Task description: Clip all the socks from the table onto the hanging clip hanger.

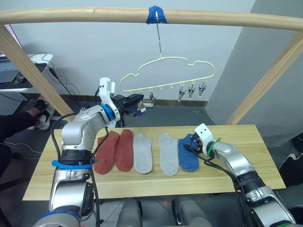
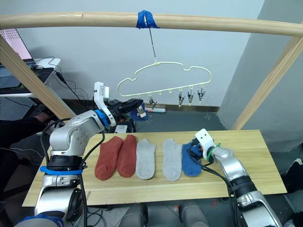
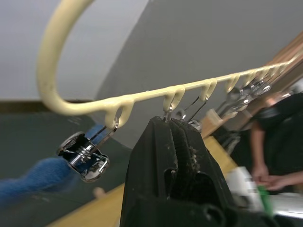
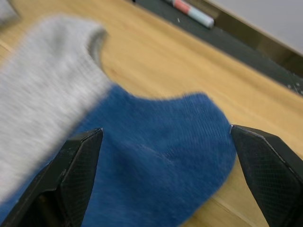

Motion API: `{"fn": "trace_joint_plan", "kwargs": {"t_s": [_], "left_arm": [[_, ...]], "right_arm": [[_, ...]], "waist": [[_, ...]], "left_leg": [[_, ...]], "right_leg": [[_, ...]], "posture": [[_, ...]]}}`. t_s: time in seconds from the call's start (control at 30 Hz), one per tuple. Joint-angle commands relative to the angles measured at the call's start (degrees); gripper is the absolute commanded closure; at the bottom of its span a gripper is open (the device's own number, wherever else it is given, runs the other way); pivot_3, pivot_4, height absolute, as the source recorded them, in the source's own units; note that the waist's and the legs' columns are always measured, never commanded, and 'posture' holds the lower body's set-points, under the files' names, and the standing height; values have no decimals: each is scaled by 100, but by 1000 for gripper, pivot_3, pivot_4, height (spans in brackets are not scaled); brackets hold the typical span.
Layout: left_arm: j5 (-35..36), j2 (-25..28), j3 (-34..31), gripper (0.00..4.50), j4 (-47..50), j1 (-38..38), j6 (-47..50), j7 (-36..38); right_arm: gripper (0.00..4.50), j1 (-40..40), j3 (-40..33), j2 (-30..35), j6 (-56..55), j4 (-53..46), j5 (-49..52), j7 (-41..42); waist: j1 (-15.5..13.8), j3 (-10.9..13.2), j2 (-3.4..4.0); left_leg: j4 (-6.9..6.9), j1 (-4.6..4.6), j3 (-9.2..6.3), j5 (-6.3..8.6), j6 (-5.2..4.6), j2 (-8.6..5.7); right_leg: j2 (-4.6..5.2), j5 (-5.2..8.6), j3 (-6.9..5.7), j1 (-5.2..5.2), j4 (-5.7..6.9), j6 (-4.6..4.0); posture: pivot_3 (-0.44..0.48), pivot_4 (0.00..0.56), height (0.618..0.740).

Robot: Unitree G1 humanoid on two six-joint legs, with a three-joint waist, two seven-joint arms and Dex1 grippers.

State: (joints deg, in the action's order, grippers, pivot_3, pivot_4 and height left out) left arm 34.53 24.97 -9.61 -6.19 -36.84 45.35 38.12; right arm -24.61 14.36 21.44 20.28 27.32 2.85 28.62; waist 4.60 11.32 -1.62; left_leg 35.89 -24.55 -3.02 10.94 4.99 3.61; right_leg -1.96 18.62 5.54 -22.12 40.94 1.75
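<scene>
Five socks lie in a row on the table [image 1: 236, 165]: two rust-red socks [image 1: 108, 151] [image 1: 125, 149], two light grey socks [image 1: 142, 152] [image 1: 168, 153] and a blue sock [image 1: 188, 158]. My right gripper [image 4: 165, 175] is low over the blue sock [image 4: 156, 151], open, with a finger on each side of it. The clip hanger [image 1: 163, 86] hangs from the pole. My left gripper [image 1: 137, 100] is raised at its left end, shut on a silver clip whose wire [image 3: 169, 113] runs into the fingertips. Another blue sock [image 3: 33, 177] hangs from the neighbouring clip [image 3: 85, 156].
A thick wooden pole [image 1: 94, 14] with slanted side posts [image 1: 28, 66] spans above the table, and blue tape [image 1: 156, 15] holds the hook. A desk with a laptop [image 1: 9, 71] and a person's dark trouser leg are at the far left. A marker [image 4: 191, 13] lies beyond the table.
</scene>
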Motion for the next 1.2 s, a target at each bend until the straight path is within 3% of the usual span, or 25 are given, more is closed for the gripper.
{"fn": "trace_joint_plan", "kwargs": {"t_s": [0.03, 0.1, 0.17, 0.53, 0.67, 0.9, 1.03, 1.2], "left_arm": [[337, 152, -184, 4483, 292, 19, 565, -49], [369, 181, -185, 4483, 363, 52, 656, -64], [402, 197, -201, 4500, 434, 91, 724, -87], [492, 145, -282, 4500, 524, 256, 824, -225], [787, 61, -390, 4500, 433, 185, 1173, -287], [1429, -53, -796, 4500, 102, -72, 1881, -434], [1589, -95, -858, 4500, 38, -164, 2021, -507], [1635, -168, -842, 4500, 109, -165, 2043, -564]], "right_arm": [[0, -62, -39, -66, -180, 328, -142, 99], [0, -36, -29, -94, -231, 408, -182, 137], [583, 26, -48, -129, -282, 363, -168, 216], [4456, 521, -225, 16, -282, -879, -56, 545], [4456, 764, -396, 105, 164, -1941, 240, 754], [4456, 837, -460, 236, 2008, -4384, 1321, 1187], [4456, 386, -455, -206, 2759, -4763, 1778, 941], [4456, -9, -342, -576, 2925, -4534, 1812, 751]], "waist": [[4, 1, 0], [5, 1, 0], [2, 1, 0], [-22, 7, 5], [-23, 11, 7], [-22, 20, 10], [-13, 22, 7], [-17, 22, 7]], "left_leg": [[-1, 0, 0, 0, 0, 1], [-1, 2, 1, 0, 0, 1], [-1, 10, 0, 0, 0, 1], [-3, 22, 2, 1, 1, 0], [-5, 21, 2, 1, 1, 0], [-9, 21, 1, 1, 1, 1], [-8, 20, 1, 1, 1, 1], [-9, 12, 0, 1, 1, 0]], "right_leg": [[0, 0, 0, 0, -1, -1], [0, 0, 2, 1, -1, 0], [0, 2, 1, 9, -1, 3], [0, 13, 5, 23, -6, 22], [1, 13, 6, 22, -7, 23], [0, 14, 4, 20, -11, 24], [1, 14, 4, 19, -11, 24], [1, 14, 4, 13, -17, 24]], "posture": [[8, 193, 740], [8, 193, 740], [21, 192, 740], [25, 195, 740], [18, 195, 740], [-4, 191, 740], [-6, 187, 740], [-6, 180, 740]]}}
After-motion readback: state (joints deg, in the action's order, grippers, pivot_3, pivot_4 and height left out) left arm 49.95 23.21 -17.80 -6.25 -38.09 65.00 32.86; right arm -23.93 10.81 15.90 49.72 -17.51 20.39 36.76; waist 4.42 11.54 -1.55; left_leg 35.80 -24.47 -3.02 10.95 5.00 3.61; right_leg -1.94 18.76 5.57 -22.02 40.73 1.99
